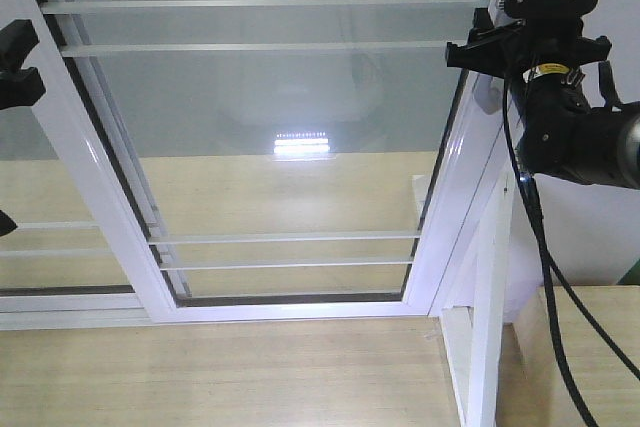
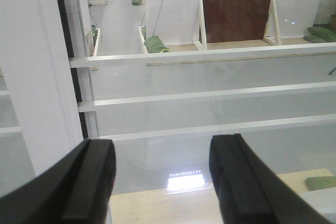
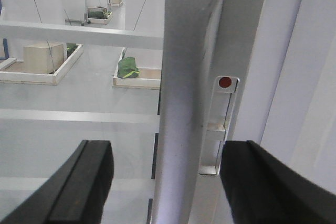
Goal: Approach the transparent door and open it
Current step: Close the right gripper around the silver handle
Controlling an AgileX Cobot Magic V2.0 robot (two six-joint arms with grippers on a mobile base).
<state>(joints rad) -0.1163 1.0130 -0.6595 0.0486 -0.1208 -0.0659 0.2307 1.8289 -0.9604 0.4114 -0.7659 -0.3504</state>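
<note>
The right pincer (image 3: 165, 179) gapes open around the grey handle (image 3: 181, 77) of the transparent door (image 1: 280, 117). The left pincer (image 2: 161, 174), also open, waits left of that handle. An off-centre squeeze could slide off the handle's smooth curve.

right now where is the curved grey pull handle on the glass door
Right wrist view: the curved grey pull handle runs upright in the gap of the open right end effector, left of the red-dot latch.

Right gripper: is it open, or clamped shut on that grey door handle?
Open. The right gripper has its two black fingers wide apart in the wrist view, with the grey pull handle between them, not clamped.
</note>
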